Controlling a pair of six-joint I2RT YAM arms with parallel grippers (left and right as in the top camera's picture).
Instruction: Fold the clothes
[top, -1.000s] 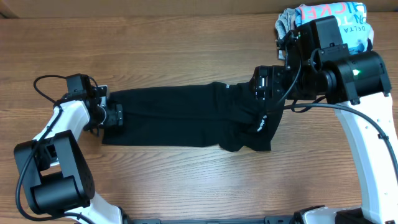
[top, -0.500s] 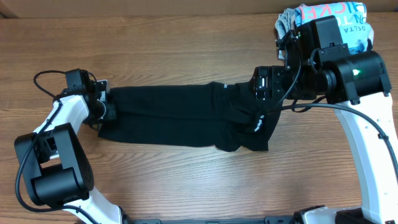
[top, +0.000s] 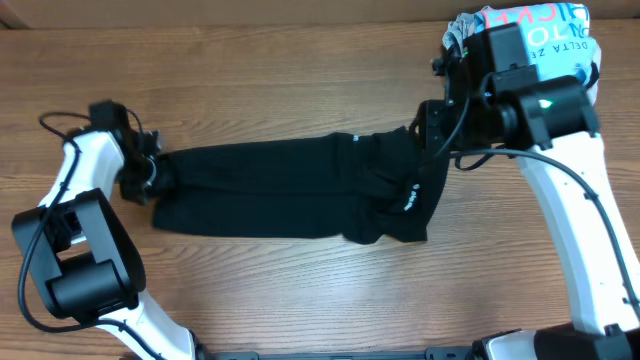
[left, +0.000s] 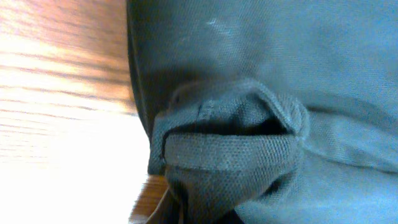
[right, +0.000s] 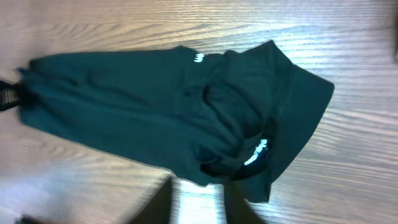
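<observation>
A black garment (top: 280, 190) lies stretched out lengthways on the wooden table (top: 300, 300), with white logos near its bunched right end. My left gripper (top: 150, 182) is at its left end, shut on a fold of the black cloth (left: 230, 162), which fills the left wrist view and hides the fingers. My right gripper (top: 428, 140) hangs over the upper right corner of the garment (right: 155, 99). In the right wrist view its fingers (right: 239, 202) are blurred and only narrowly apart, with bare table showing in the gap and no cloth between them.
A pile of folded clothes (top: 560, 35), light blue with pink and white lettering, sits at the back right corner behind my right arm. Bare wood runs along the front of the table and to the left of the garment.
My left gripper shut on the garment's left end and pulled it left, sliding the whole garment that way. My right gripper's jaws narrowed and it came down a little over the right end.
</observation>
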